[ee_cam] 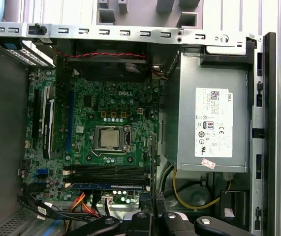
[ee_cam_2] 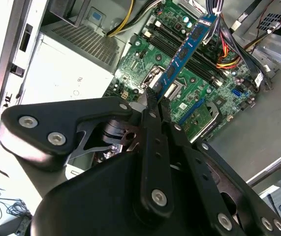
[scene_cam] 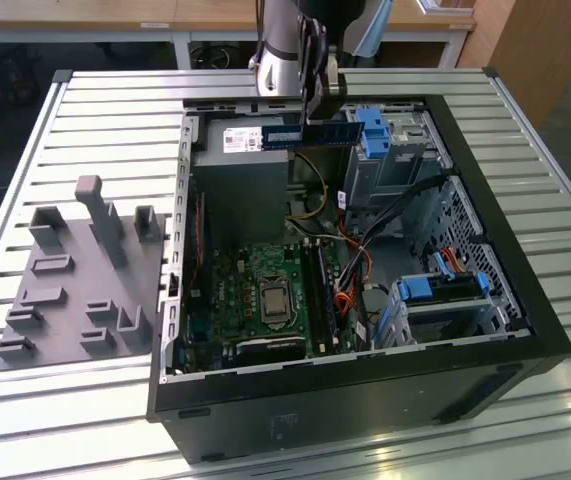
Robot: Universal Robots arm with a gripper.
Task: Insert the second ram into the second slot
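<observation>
In the exterior view the gripper (scene_cam: 310,115) hangs over the far side of the open computer case (scene_cam: 365,390), which lies on the slatted desk (scene_cam: 95,110). Its fingers pinch the second ram (scene_cam: 310,133) near its middle and hold it level, high above the power supply (scene_cam: 240,190) and well apart from the memory slots (scene_cam: 320,290). I judge the pick-up done and the seating not yet done. The case holds the motherboard (scene_cam: 255,270), drive cages with blue tabs (scene_cam: 440,288) and loose cables (scene_cam: 350,255). A grey holder (scene_cam: 65,300) with upright pegs stands beside the case. In the second wrist view the fingers (ee_cam_2: 150,105) are closed flat against the stick (ee_cam_2: 187,51), which juts out over the board without touching it. In the first wrist view the stick (ee_cam: 108,186) shows edge-on, running roughly at right angles to the dark slots (ee_cam: 108,171). I cannot tell whether any slot is already filled.
</observation>
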